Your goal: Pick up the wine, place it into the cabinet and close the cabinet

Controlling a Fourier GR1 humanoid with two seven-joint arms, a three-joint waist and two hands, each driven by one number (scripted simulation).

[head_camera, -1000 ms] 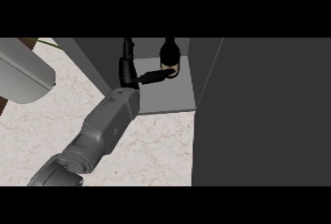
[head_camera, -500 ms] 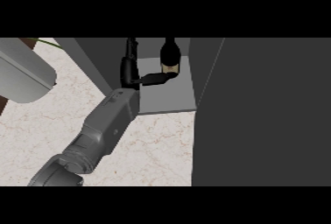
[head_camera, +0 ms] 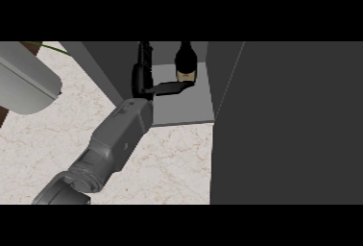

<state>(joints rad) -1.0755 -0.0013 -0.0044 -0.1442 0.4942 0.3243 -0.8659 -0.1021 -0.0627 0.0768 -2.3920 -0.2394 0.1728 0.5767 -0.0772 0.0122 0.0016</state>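
The wine bottle [head_camera: 186,60], dark with a pale label, stands upright at the back of the open cabinet [head_camera: 183,109]. My left hand [head_camera: 144,72] is inside the cabinet, just left of the bottle. Its fingers [head_camera: 144,55] stretch straight towards the back, with a gap between them and the bottle. The thumb [head_camera: 170,88] sticks out to the right and ends at the bottle's label. The hand is open. My left forearm [head_camera: 117,139] runs up from the lower left. My right hand does not show.
The cabinet door [head_camera: 297,125] stands open as a big dark panel filling the right side. A light grey rounded shape [head_camera: 25,81] sits at the upper left. Marbled counter [head_camera: 170,163] lies below the cabinet.
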